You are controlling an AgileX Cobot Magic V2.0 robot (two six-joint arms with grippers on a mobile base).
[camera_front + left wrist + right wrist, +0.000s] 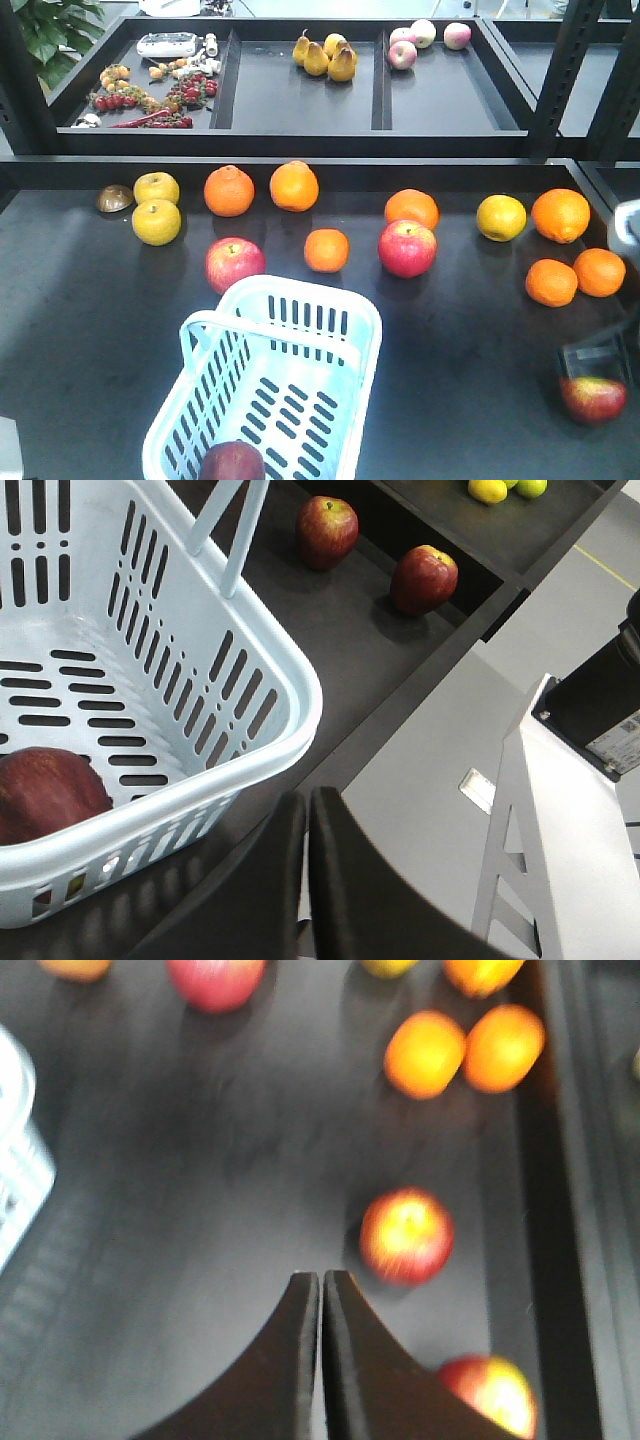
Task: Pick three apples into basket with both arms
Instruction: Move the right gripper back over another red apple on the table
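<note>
While one dark apple (232, 462) is sitting at six o'clock in the basket (300, 290), the left gripper (307, 800) is idling by its rim, fingers pinched together and empty, and the right gripper (321, 1278), equally closed, is hovering near another apple (406, 1235) at one o'clock, probably targeting it.

The left gripper (307, 800) has two wide black jaws, smooth and curved, thin at the tips. The right gripper (321, 1280) has the same black curved jaws. Seen from the front, the right arm (625, 230) has a pale white part and a black, boxy end
</note>
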